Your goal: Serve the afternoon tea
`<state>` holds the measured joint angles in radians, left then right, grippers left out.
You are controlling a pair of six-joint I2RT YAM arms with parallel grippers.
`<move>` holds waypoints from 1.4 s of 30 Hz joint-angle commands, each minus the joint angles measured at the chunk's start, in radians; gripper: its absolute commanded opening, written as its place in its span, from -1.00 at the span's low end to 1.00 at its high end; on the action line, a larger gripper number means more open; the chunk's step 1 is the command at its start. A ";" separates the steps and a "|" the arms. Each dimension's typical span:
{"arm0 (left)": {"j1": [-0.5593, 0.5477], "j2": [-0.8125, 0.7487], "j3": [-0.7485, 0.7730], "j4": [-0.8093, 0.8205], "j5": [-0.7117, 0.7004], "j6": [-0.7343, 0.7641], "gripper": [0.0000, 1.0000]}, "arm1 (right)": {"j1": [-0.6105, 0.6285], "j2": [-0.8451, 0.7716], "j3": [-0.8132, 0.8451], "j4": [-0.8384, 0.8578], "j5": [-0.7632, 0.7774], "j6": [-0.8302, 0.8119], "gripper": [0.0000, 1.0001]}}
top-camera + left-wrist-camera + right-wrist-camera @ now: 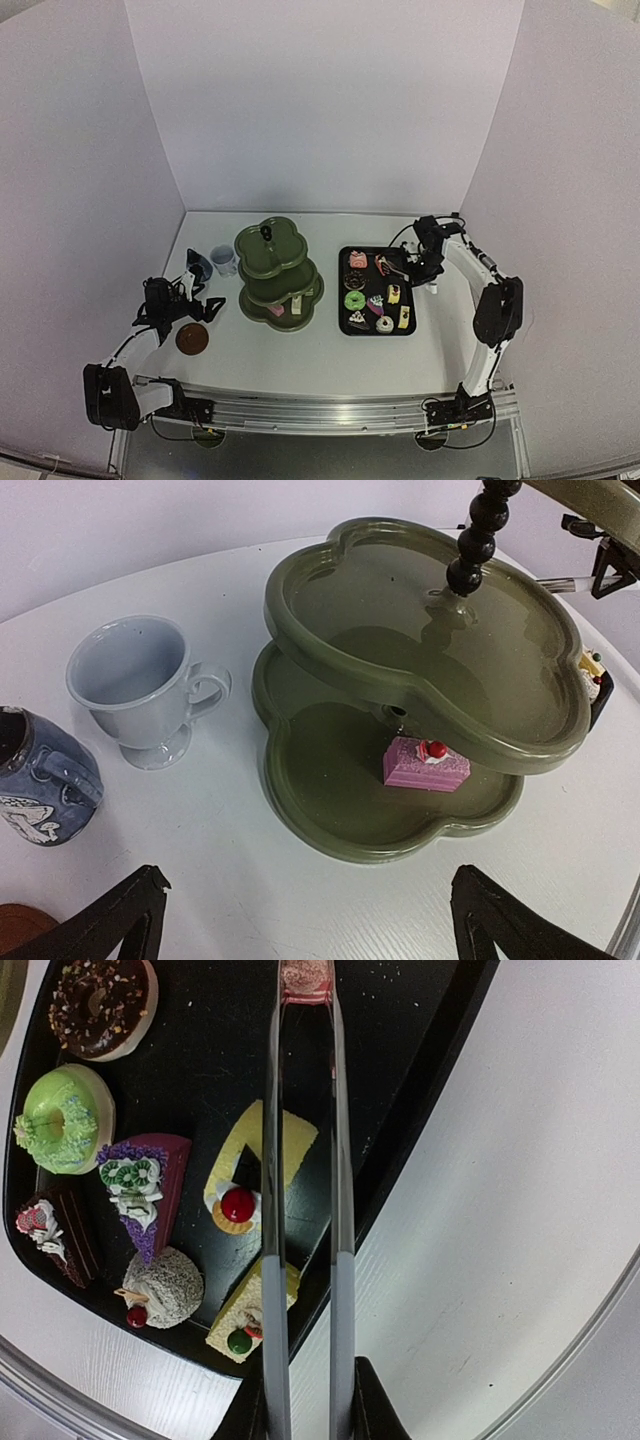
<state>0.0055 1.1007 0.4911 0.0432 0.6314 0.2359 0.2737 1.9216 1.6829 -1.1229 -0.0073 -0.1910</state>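
Observation:
The dark green stand (278,272) is at centre, with a pink cake slice (425,765) on its lowest tier (330,790). The white cup (140,685) and blue jug (40,780) stand to its left. My left gripper (310,930) hovers open before the stand, with nothing between its fingers. Several pastries lie on the black tray (210,1060): a chocolate donut (100,1000), a green donut (62,1118) and a yellow slice (255,1165). My right gripper (308,1400) is shut on the metal tongs (340,1160), whose tips pinch a small pink pastry (306,978) over the tray's far part.
A brown coaster (192,339) lies on the table just near my left gripper (195,300). The black tray (400,330) sits right of the stand, and my right arm (470,270) reaches over its right edge. White walls enclose the table on three sides.

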 commanded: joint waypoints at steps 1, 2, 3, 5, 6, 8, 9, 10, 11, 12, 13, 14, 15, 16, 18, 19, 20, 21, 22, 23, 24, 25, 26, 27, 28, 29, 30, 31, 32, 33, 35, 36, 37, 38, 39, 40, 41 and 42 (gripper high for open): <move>-0.001 -0.019 0.021 0.019 -0.004 0.010 0.99 | 0.019 -0.141 0.063 0.008 0.007 0.032 -1.00; -0.001 -0.018 0.020 0.023 -0.004 0.011 0.99 | 0.019 -0.157 0.074 0.008 0.021 0.039 -1.00; -0.001 -0.017 0.019 0.026 -0.005 0.013 0.99 | 0.019 -0.168 0.087 0.007 0.031 0.045 -1.00; -0.002 -0.010 0.018 0.033 -0.004 0.015 0.99 | 0.019 -0.178 0.115 0.005 0.040 0.055 -1.00; -0.002 -0.006 0.017 0.037 -0.003 0.013 0.99 | 0.019 -0.175 0.137 0.004 0.039 0.058 -1.00; -0.001 0.003 0.016 0.052 -0.001 0.008 0.99 | 0.022 -0.152 0.189 0.004 0.025 0.062 -1.00; -0.001 0.008 0.014 0.062 0.003 0.005 0.99 | 0.031 -0.127 0.228 0.005 0.018 0.061 -1.00; -0.001 0.014 0.011 0.073 0.007 0.003 0.99 | 0.045 -0.099 0.271 0.006 0.016 0.056 -1.00; -0.001 0.023 0.009 0.085 0.010 0.002 0.99 | 0.064 -0.067 0.313 0.006 0.016 0.046 -1.00; -0.001 0.033 0.007 0.097 0.014 0.002 0.99 | 0.085 -0.032 0.356 0.006 0.016 0.033 -1.00; -0.002 0.039 0.003 0.113 0.018 0.000 0.99 | 0.106 0.014 0.407 0.005 0.017 0.019 -1.00; -0.002 0.046 0.000 0.126 0.022 -0.001 0.99 | 0.123 0.061 0.453 0.004 0.017 0.008 -1.00; -0.002 0.054 -0.002 0.136 0.026 -0.001 0.99 | 0.136 0.108 0.496 0.004 0.010 0.000 -1.00; -0.002 0.059 -0.005 0.146 0.030 0.000 0.99 | 0.147 0.144 0.541 0.004 -0.017 -0.005 -1.00; -0.002 0.069 -0.011 0.157 0.033 0.003 0.99 | 0.167 0.213 0.603 0.004 -0.046 -0.016 -1.00; -0.002 0.074 -0.016 0.164 0.033 0.005 0.99 | 0.178 0.239 0.629 0.005 -0.052 -0.023 -1.00; -0.002 0.078 -0.021 0.175 0.033 0.008 0.99 | 0.193 0.260 0.642 0.005 -0.056 -0.031 -1.00; -0.002 0.082 -0.028 0.182 0.029 0.010 0.99 | 0.207 0.282 0.655 0.004 -0.060 -0.040 -1.00; -0.002 0.084 -0.033 0.192 0.027 0.010 0.99 | 0.217 0.297 0.664 0.004 -0.069 -0.044 -1.00; -0.002 0.087 -0.038 0.201 0.026 0.010 0.99 | 0.226 0.311 0.672 0.004 -0.082 -0.046 -1.00; -0.002 0.090 -0.042 0.209 0.027 0.011 0.99 | 0.234 0.325 0.678 0.005 -0.098 -0.046 -1.00; -0.002 0.091 -0.047 0.215 0.029 0.011 0.99 | 0.240 0.339 0.679 0.006 -0.105 -0.044 -1.00; -0.002 0.091 -0.049 0.221 0.032 0.012 0.99 | 0.248 0.347 0.676 0.006 -0.110 -0.043 -1.00; -0.002 0.093 -0.052 0.224 0.034 0.015 0.99 | 0.255 0.352 0.671 0.007 -0.116 -0.042 -1.00; -0.002 0.094 -0.054 0.227 0.036 0.019 0.99 | 0.265 0.359 0.665 0.008 -0.127 -0.041 -1.00; -0.002 0.094 -0.056 0.228 0.037 0.022 0.99 | 0.274 0.364 0.659 0.009 -0.133 -0.040 -1.00; -0.002 0.095 -0.057 0.228 0.037 0.025 0.99 | 0.284 0.368 0.653 0.010 -0.139 -0.039 -1.00; -0.002 0.095 -0.057 0.228 0.038 0.027 0.99 | 0.293 0.371 0.648 0.012 -0.141 -0.037 -1.00; -0.002 0.095 -0.057 0.228 0.039 0.030 0.99 | 0.300 0.375 0.645 0.013 -0.146 -0.031 -1.00; -0.002 0.095 -0.057 0.228 0.040 0.035 0.99 | 0.303 0.377 0.642 0.015 -0.153 -0.025 -1.00; -0.002 0.097 -0.054 0.228 0.044 0.041 0.99 | 0.313 0.378 0.631 0.020 -0.183 -0.010 -1.00; -0.002 0.098 -0.053 0.228 0.045 0.044 0.99 | 0.320 0.378 0.627 0.023 -0.190 -0.007 -1.00; -0.002 0.100 -0.052 0.227 0.046 0.046 0.99 | 0.326 0.379 0.624 0.025 -0.195 -0.005 -1.00; -0.002 0.101 -0.051 0.227 0.048 0.048 0.99 | 0.334 0.381 0.623 0.025 -0.199 -0.002 -1.00; -0.002 0.101 -0.050 0.227 0.049 0.050 0.99 | 0.341 0.384 0.623 0.025 -0.204 0.001 -1.00; -0.002 0.103 -0.050 0.229 0.050 0.052 0.99 | 0.346 0.387 0.627 0.026 -0.209 0.005 -1.00; -0.002 0.103 -0.051 0.230 0.050 0.054 0.99 | 0.348 0.391 0.631 0.025 -0.221 0.011 -1.00; -0.002 0.104 -0.051 0.231 0.051 0.056 0.99 | 0.350 0.394 0.634 0.025 -0.238 0.019 -1.00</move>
<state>0.0055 1.1931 0.4358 0.2297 0.6568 0.2660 0.6053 2.3039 2.2948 -1.1217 -0.1645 -0.2001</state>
